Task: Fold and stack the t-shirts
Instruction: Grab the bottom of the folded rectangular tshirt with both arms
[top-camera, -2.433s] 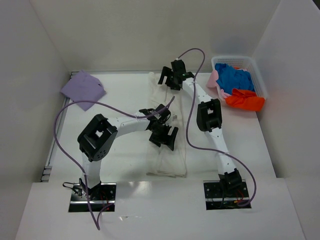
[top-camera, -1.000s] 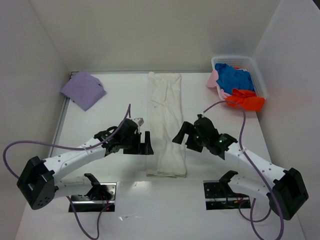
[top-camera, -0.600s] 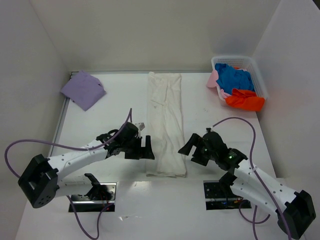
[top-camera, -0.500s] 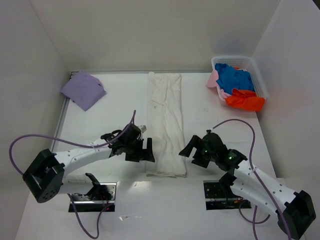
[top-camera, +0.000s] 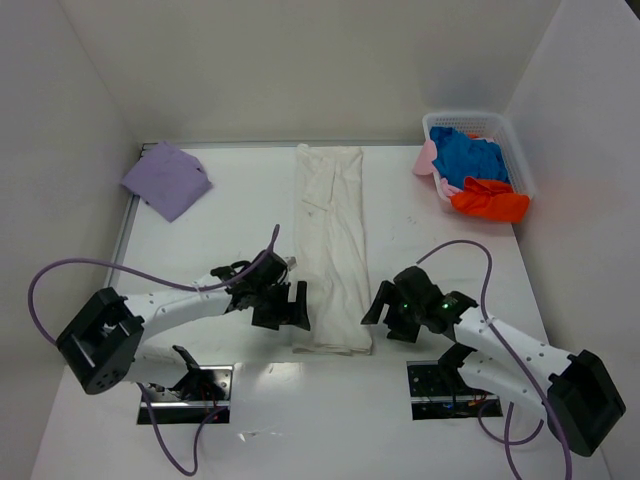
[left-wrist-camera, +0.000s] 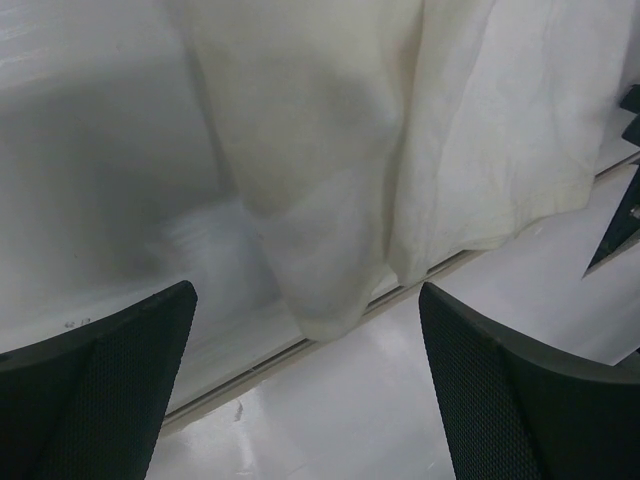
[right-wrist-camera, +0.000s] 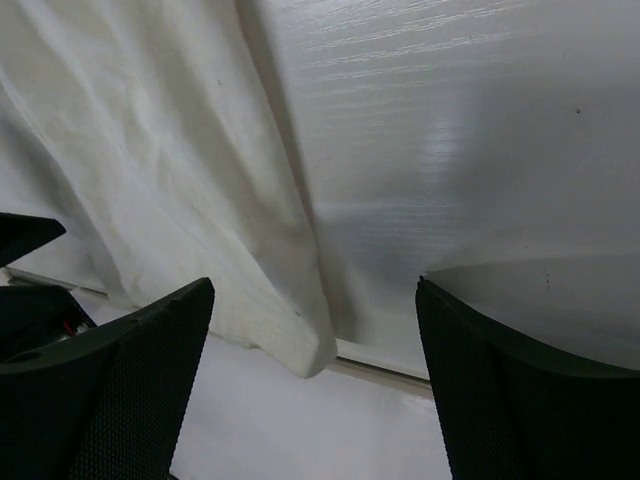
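White laminate table (top-camera: 220, 230): glossy, smooth, walled in by white panels on three sides.

Off-white shirt (top-camera: 332, 240): soft cloth folded lengthwise into one long, narrow strip. It lies flat down the middle of the table, running from the far edge to the near edge. The surface is lightly creased and the long sides are doubled under. In the wrist views the near hem ends in limp, rounded corners right at the table's near edge.

White plastic basket (top-camera: 522, 165): rectangular, with mesh walls, at the far right corner against the side panel. Contents, all crumpled and unfolded:
- blue shirt (top-camera: 470, 155), heaped in the middle;
- orange-red shirt (top-camera: 490, 203), spilling over the near rim;
- pink shirt (top-camera: 428, 158), hanging over the left rim onto the table.

Lavender shirt (top-camera: 167, 179): folded to a flat, rough square, set cornerwise at the far left corner, well apart from everything else.

Left gripper (top-camera: 285, 306): black, low over the table just beside the strip's near left corner. It is spread wide with nothing in it. Its fingers (left-wrist-camera: 100, 390) have a fine mesh texture and stand either side of the hem corner.

Right gripper (top-camera: 386, 312): black, just beside the near right corner. It is likewise spread wide and holds nothing, with the hem corner between its fingers.
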